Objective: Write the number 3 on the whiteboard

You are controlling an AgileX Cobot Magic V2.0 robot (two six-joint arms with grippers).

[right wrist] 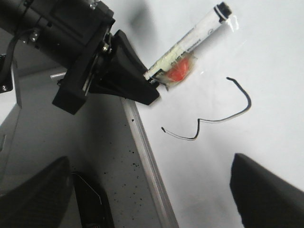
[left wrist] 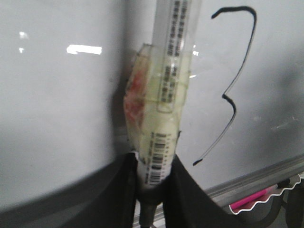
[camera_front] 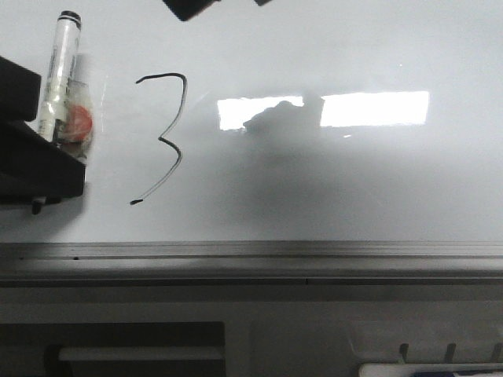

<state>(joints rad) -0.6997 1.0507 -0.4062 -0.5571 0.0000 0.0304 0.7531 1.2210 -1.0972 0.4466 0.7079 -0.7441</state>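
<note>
The front view looks forward and down over the whiteboard [camera_front: 354,181] from its near rail. Both wrist views sit close above the board; all three share the number 3 [camera_front: 163,137] and marker [camera_front: 58,75].

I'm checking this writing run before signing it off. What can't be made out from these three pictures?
- Marker tip: no view shows whether it touches the whiteboard; front view blurs it.
- Left tool: front view cuts it off at the left edge.
- Right tool: only dark blurred finger ends in its wrist view; nothing between them.
- Barcode label text: too blurred in the left wrist view.
- Number 3: fully visible.
</note>
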